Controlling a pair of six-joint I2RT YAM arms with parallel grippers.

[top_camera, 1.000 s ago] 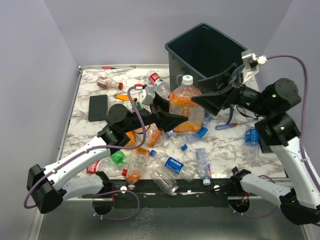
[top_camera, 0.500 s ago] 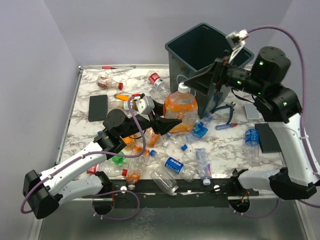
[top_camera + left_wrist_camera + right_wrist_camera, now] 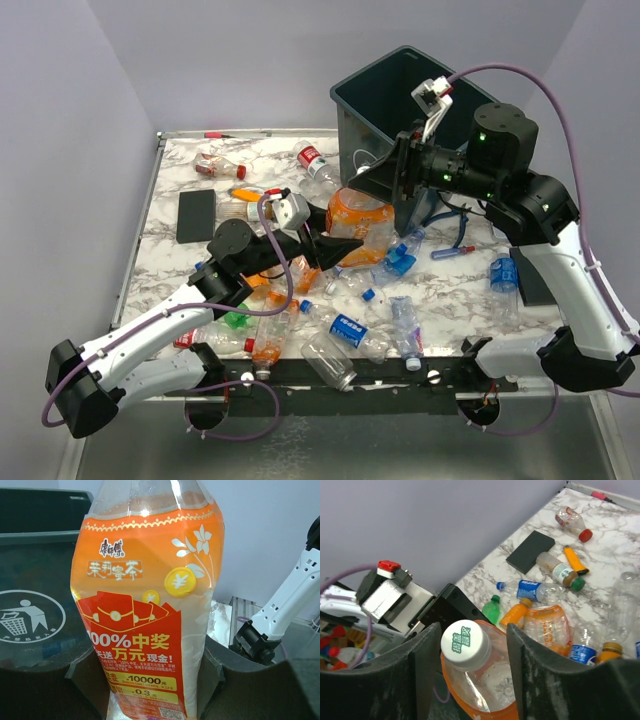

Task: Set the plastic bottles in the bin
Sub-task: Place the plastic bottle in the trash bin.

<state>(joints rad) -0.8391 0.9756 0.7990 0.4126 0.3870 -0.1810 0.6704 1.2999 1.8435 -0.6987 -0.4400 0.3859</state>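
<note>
A large clear bottle with an orange label (image 3: 362,218) stands upright in front of the bin (image 3: 352,135), a dark green-grey tub with a white logo (image 3: 30,617). My left gripper (image 3: 343,238) is shut on the bottle's lower body (image 3: 150,605), its fingers (image 3: 235,680) pressing both sides. My right gripper (image 3: 378,190) sits over the bottle's white cap (image 3: 465,642). The left pad touches the cap, and a gap shows at the right finger (image 3: 540,670). Several more plastic bottles (image 3: 345,330) lie scattered on the marble table.
A flat black pad (image 3: 196,215) and an orange lighter (image 3: 243,194) lie at the table's left. Blue-handled pliers (image 3: 455,222) rest right of the bin. Another dark pad (image 3: 535,275) lies at the right edge. Loose bottles (image 3: 527,589) crowd the middle and the front edge.
My right arm swung left from beside the bin to above the bottle, and its jaws narrowed around the cap. The left gripper kept its hold on the bottle, which shifted a little.
</note>
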